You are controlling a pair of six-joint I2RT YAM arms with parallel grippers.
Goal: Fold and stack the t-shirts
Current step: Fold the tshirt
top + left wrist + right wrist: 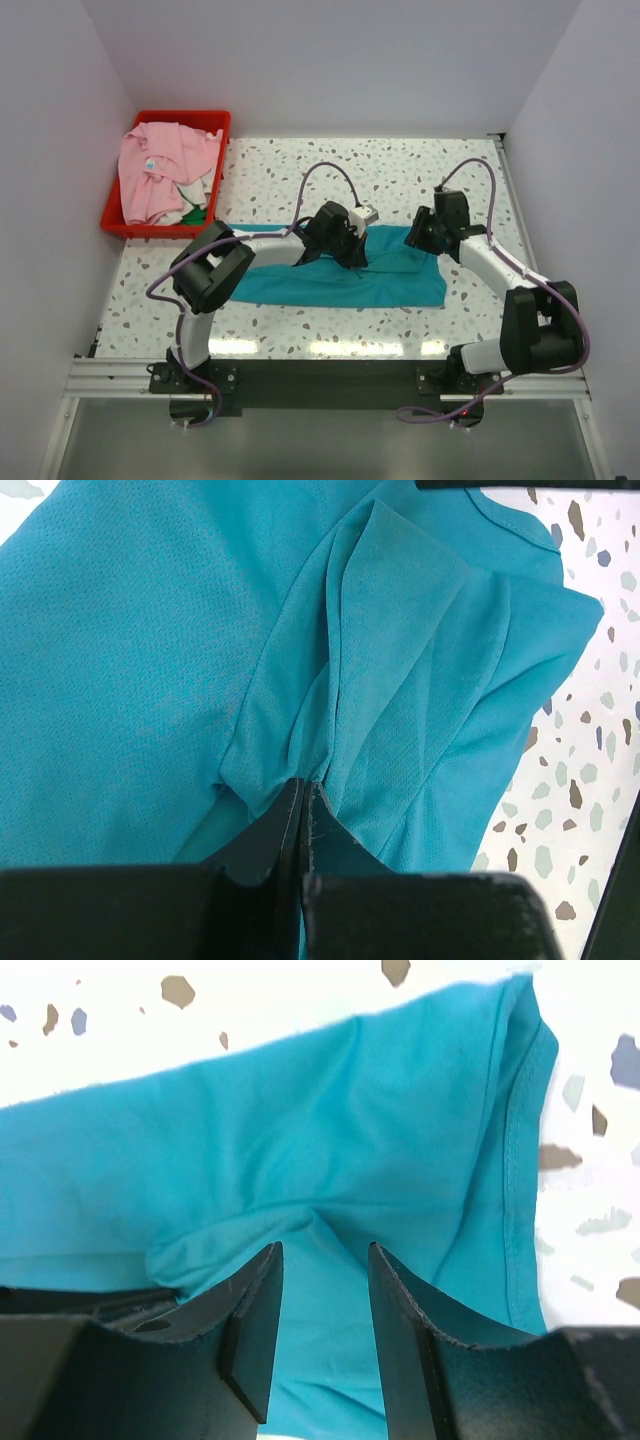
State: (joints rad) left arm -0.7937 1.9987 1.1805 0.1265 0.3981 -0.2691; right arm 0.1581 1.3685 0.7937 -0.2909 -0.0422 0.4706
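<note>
Left jaws pinched shut on teal t-shirt (130, 680) fold, right jaws parted, cloth under the gap

The left arm (262, 253) rises from its base, bends at the elbow and stretches to the right, toward the middle. The left hand (303, 795) points down, its fingers pressed together, pinching a fold of the teal shirt (130, 660). The right arm (492, 268) also bends at its elbow and reaches to the left, away from its base. The right hand (325, 1260) is low, with a clear gap between its fingers (250, 1320).
</note>
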